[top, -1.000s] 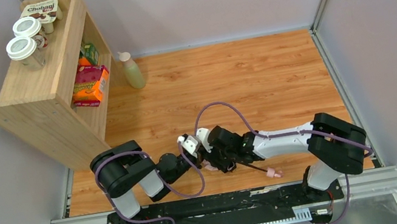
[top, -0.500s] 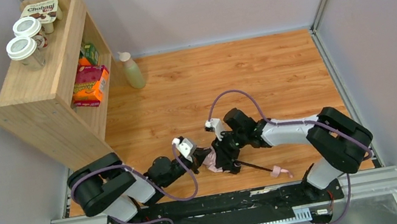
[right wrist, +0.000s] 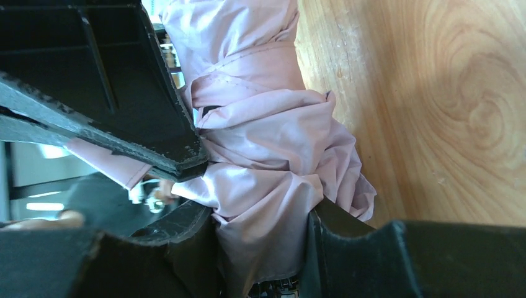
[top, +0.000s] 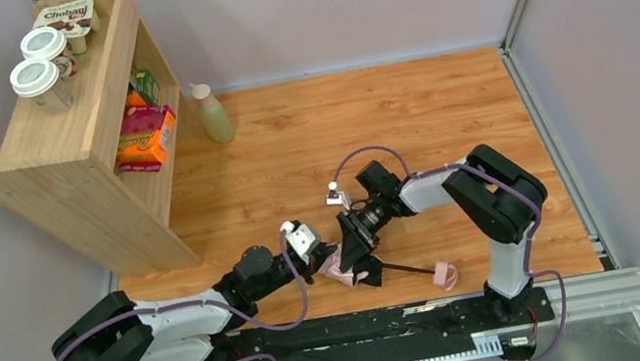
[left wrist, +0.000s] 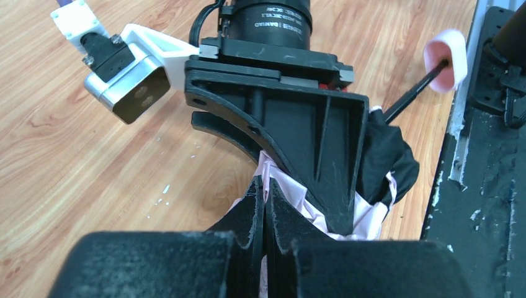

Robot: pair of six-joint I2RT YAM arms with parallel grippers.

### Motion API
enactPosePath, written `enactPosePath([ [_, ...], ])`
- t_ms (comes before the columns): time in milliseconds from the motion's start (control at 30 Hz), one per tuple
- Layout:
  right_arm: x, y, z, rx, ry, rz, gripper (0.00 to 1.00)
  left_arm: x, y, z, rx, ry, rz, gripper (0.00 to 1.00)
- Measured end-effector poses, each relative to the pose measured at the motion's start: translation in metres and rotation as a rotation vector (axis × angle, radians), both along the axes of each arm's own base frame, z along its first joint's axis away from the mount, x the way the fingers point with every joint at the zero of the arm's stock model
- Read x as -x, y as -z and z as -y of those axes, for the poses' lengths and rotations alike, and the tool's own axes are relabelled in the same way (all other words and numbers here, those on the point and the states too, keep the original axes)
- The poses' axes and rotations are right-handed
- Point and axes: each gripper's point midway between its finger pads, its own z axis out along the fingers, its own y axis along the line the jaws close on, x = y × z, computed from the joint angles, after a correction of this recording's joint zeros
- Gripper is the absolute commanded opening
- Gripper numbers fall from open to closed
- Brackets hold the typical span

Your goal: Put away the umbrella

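Observation:
The umbrella (top: 338, 269) lies on the wooden floor near the front rail, its pale pink canopy (right wrist: 273, 143) bunched up. Its thin black shaft (left wrist: 412, 93) runs out to the right and ends in the pink handle (top: 445, 273). My left gripper (left wrist: 265, 200) comes in low from the left and is shut on a fold of the pink fabric. From the right, my right gripper (right wrist: 263, 245) reaches nearly level onto the bundle with a finger pressed against each side of the canopy. In the top view the left gripper (top: 323, 257) and right gripper (top: 364, 268) sit close together over the canopy.
A wooden shelf unit (top: 83, 153) stands at the back left with lidded cups (top: 39, 76) on top and boxes (top: 144, 137) inside. A pale green bottle (top: 212, 115) stands beside it. The black base rail (top: 362, 327) runs just in front of the umbrella's handle. Grey walls enclose the floor.
The right arm has folded back and turned its gripper at the canopy, keeping its jaws on the fabric. The left arm has stretched out low to the left. The umbrella has barely shifted.

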Motion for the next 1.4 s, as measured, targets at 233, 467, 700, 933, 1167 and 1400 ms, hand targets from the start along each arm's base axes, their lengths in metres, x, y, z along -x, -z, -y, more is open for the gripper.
enactPosePath([
  [233,-0.007,0.0,0.01,0.032,0.037,-0.208,0.0,0.003,0.01,0.008,-0.005,0.054,0.007,0.0],
  [467,-0.031,0.008,0.021,0.082,0.119,-0.282,0.0,0.019,0.02,0.007,-0.009,0.121,-0.004,0.0],
  [700,-0.062,0.04,0.027,0.248,0.247,-0.18,0.0,0.047,0.011,0.016,0.025,0.244,0.014,0.0],
  [933,-0.058,0.043,0.017,0.309,0.273,-0.09,0.0,0.051,0.013,0.022,0.026,0.251,0.022,0.0],
  [1167,-0.092,0.022,0.023,0.412,0.345,0.139,0.91,0.047,0.03,0.026,0.006,0.229,-0.004,0.0],
  [1400,-0.112,-0.052,0.069,0.54,0.399,0.558,1.0,0.045,0.028,0.029,0.034,0.216,-0.009,0.0],
])
